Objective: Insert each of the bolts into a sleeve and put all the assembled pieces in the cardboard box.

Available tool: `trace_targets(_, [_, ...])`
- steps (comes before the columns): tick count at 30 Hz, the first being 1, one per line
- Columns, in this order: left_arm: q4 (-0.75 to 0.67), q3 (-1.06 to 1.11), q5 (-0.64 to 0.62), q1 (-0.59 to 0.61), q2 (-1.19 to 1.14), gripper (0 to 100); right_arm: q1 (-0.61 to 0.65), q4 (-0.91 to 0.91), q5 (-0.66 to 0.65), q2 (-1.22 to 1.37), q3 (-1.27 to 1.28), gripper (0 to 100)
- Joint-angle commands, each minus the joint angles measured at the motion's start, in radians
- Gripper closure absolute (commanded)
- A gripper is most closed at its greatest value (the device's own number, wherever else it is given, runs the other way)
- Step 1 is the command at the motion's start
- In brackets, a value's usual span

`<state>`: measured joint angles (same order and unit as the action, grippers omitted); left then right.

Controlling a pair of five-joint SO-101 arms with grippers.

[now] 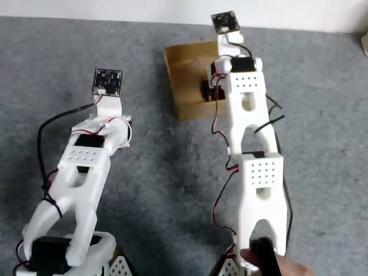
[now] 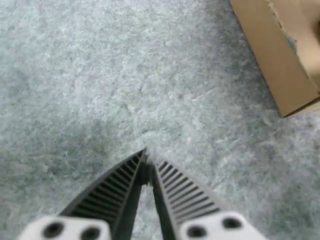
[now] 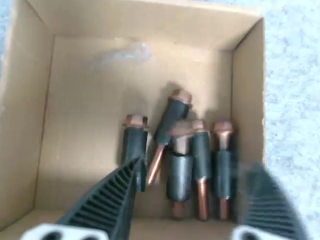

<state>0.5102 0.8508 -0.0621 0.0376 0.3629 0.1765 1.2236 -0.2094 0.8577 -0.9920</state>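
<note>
The cardboard box [image 1: 183, 73] stands on the grey carpet at the back centre, and its wall [image 3: 27, 125] frames the right wrist view. Inside lie several assembled pieces [image 3: 182, 160], copper bolts in dark sleeves, side by side on the box floor. My right gripper [image 3: 192, 185] hovers open above them with nothing between its fingers; in the high view that arm's wrist [image 1: 230, 75] hangs over the box. My left gripper [image 2: 148, 170] is shut on nothing, low over bare carpet, left of the box corner [image 2: 280, 60].
Grey carpet [image 1: 161, 172] covers the table around both arms. Black and red cables [image 1: 49, 123] trail beside each arm. A person's hand [image 1: 287, 267] shows at the front edge by the right arm's base.
</note>
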Motion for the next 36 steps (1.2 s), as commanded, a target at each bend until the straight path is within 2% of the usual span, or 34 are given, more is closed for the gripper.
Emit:
trace_targets(1, [-0.023,-0.044,-0.005,0.012,0.002,99,-0.012,0.056,-0.026,-0.031,-0.045,64.5])
trace_targets(6, [-0.023,-0.044,-0.005,0.012,0.002,99,-0.028,0.162,-0.018,-0.042,-0.148,64.5])
trace_targets(12, [-0.021,-0.044,-0.003,0.021,0.025,99,-0.024,0.418,0.018,-0.047,-0.49,64.5])
trace_targets(14, [-0.02,-0.038,-0.003,0.062,0.102,99,-0.004,0.526,0.014,-0.048,-0.644,64.5])
trace_targets(17, [0.044,-0.005,-0.003,0.096,0.295,99,-0.001,0.544,0.017,-0.076,-0.831,64.5])
trace_targets(21, [0.19,0.085,0.084,0.088,0.641,99,-0.045,0.544,0.055,-0.219,-0.733,64.5])
trace_targets(25, [0.29,0.252,0.273,0.077,1.021,99,-0.07,0.544,0.083,-0.446,-0.618,64.5])
trace_targets(30, [0.465,0.475,0.425,0.082,1.488,99,-0.027,0.544,0.083,-0.808,-0.302,64.5])
trace_targets(33, [0.575,0.498,0.456,0.077,1.435,99,0.015,0.544,0.087,-1.035,-0.012,64.5])
trace_targets(36, [0.615,0.542,0.456,0.076,1.376,99,0.059,0.541,0.089,-1.268,0.297,64.5])
